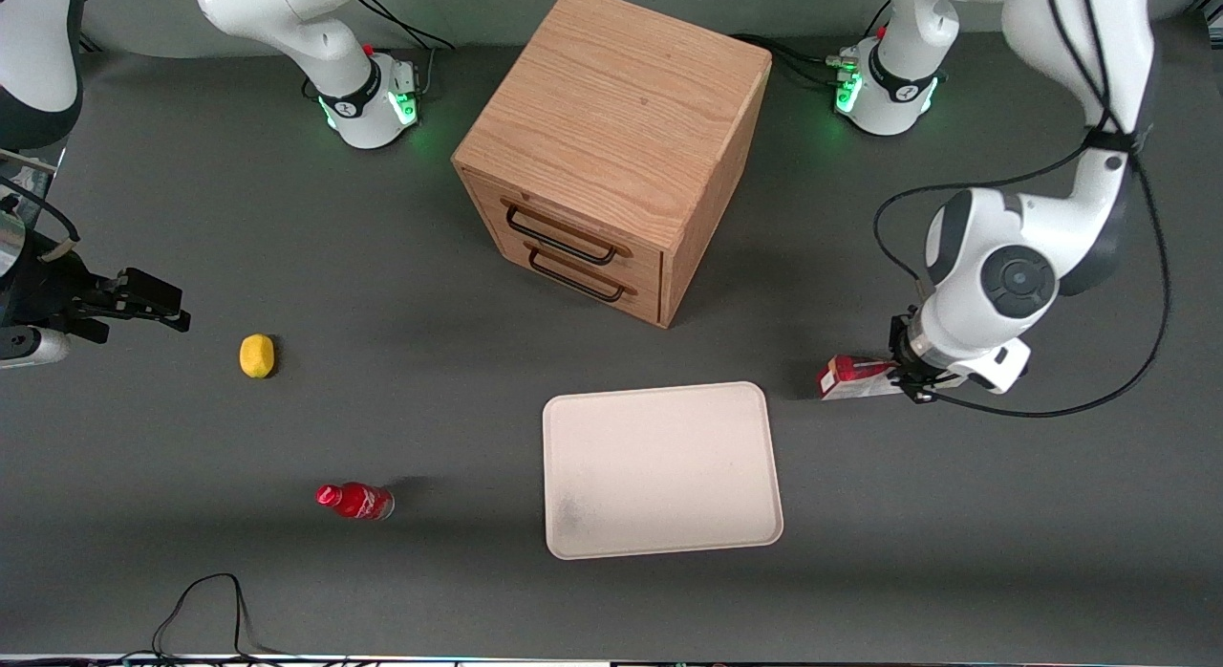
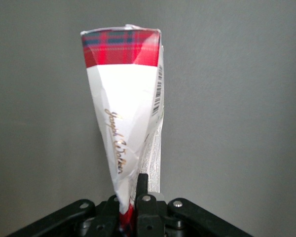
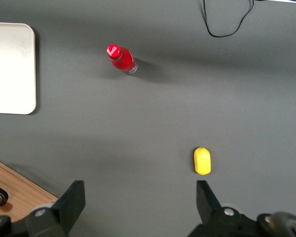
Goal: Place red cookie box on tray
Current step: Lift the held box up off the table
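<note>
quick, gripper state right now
gripper: closed on the middle of the red cookie box, beside the tray, toward the working arm's end.

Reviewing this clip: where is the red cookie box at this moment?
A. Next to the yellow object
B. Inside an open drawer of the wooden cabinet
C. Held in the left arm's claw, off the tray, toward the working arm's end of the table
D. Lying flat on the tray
C. The claw is shut on the middle of the red cookie box, which sits beside the tray, not on it.
</note>
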Motion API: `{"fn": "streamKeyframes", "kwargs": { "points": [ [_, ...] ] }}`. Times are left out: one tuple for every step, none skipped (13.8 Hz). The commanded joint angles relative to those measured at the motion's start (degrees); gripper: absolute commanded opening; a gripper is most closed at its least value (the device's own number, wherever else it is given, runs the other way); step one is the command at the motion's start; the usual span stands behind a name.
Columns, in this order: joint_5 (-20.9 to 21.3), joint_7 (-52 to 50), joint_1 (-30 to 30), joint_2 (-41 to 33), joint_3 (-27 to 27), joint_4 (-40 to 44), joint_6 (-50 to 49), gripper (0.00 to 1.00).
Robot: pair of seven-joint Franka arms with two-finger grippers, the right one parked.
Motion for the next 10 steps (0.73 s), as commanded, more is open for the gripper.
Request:
{"fn": "streamKeyframes", "kwargs": {
  "points": [
    [1.1, 0.1, -0.3, -4.5, 0.0, 4.7, -10.1, 0.0],
    [1.1, 0.1, -0.3, -5.1, 0.0, 7.8, -14.0, 0.0],
    [1.0, 0.1, -0.3, -5.7, 0.0, 10.6, -17.7, 0.0],
    [0.9, 0.1, -0.3, -6.1, -0.1, 13.3, -21.1, 0.0],
    [0.9, 0.1, -0.3, -6.2, -0.2, 16.0, -23.9, 0.0],
    [0.8, 0.1, -0.2, -6.2, -0.2, 18.5, -26.3, 0.0],
    [0.7, 0.3, -0.2, -6.3, -0.2, 20.8, -28.6, 0.0],
    [0.7, 1.6, -0.2, -6.6, -0.2, 22.8, -30.3, 0.0],
    [0.6, 3.6, -0.2, -6.8, -0.2, 23.8, -31.6, 0.0],
    [0.5, 6.1, -0.3, -6.8, -0.2, 24.0, -31.8, 0.0]
  ]
}}
